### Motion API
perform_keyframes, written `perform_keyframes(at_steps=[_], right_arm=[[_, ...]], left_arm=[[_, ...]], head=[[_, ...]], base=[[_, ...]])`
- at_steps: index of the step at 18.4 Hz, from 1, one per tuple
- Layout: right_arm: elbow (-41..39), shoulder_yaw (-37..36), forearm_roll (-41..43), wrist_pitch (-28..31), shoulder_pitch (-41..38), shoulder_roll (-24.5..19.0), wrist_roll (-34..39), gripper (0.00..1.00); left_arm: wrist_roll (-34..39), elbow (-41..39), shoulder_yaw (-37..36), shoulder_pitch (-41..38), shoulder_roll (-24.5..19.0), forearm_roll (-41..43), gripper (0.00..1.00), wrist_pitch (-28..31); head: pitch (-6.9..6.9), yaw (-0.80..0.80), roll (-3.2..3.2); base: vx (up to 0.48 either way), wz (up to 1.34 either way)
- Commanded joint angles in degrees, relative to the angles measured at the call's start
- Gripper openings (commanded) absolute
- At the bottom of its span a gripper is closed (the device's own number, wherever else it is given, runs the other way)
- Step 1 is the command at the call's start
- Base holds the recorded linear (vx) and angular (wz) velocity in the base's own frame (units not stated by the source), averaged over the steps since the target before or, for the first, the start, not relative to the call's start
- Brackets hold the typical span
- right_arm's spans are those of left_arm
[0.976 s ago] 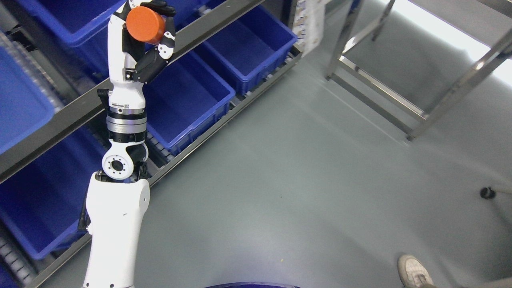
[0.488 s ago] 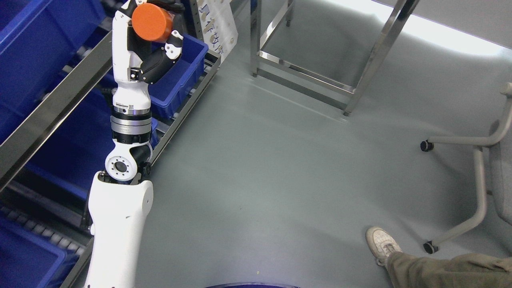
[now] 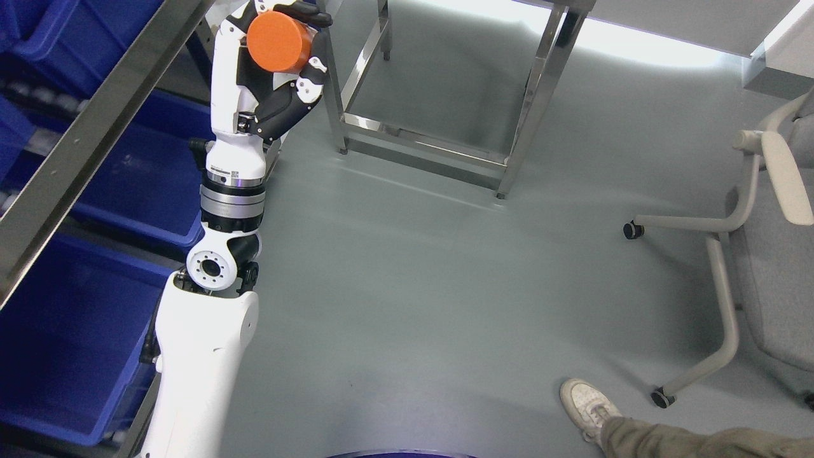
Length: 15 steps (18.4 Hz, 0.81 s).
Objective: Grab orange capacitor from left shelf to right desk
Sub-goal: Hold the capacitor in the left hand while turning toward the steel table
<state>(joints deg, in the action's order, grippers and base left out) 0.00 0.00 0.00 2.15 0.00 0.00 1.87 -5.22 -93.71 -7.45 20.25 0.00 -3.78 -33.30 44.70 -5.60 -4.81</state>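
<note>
Left hand (image 3: 280, 70) raised near the frame's top, fingers (image 3: 311, 16) wrapped around the orange capacitor (image 3: 278, 41), flat end facing up. Left of the hand, shelf rail (image 3: 82, 146) with blue bins (image 3: 127, 184) beneath. Right of it, metal table legs (image 3: 534, 95); well beyond, a chair (image 3: 757, 254) and a person's shoe (image 3: 585, 407).

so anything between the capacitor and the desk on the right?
Nothing visible on the direct line. The left hand holds the orange capacitor just beside the steel desk frame. The desk top is cropped, so its surface can't be checked.
</note>
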Motion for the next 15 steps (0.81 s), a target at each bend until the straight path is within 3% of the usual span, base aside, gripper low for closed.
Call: perform_keyframes(at_steps=[1,15], right_arm=[[-1.93,-0.62,0.00,-0.04,-0.79,1.00,-0.02,1.00],[-1.93,-0.62,0.00,-0.04,-0.79,1.00,-0.02,1.00]], left_arm=[[0.03,-0.86,-3.63,0.23,-1.00,0.00,0.02,0.25],[0.21,-0.68,-5.12,0.67,-1.00,0.00,0.03,2.88]], head=[[0.00,0.00,0.00],[0.00,0.00,0.00]], base=[[0.340,-0.23],[0.439,-0.11]])
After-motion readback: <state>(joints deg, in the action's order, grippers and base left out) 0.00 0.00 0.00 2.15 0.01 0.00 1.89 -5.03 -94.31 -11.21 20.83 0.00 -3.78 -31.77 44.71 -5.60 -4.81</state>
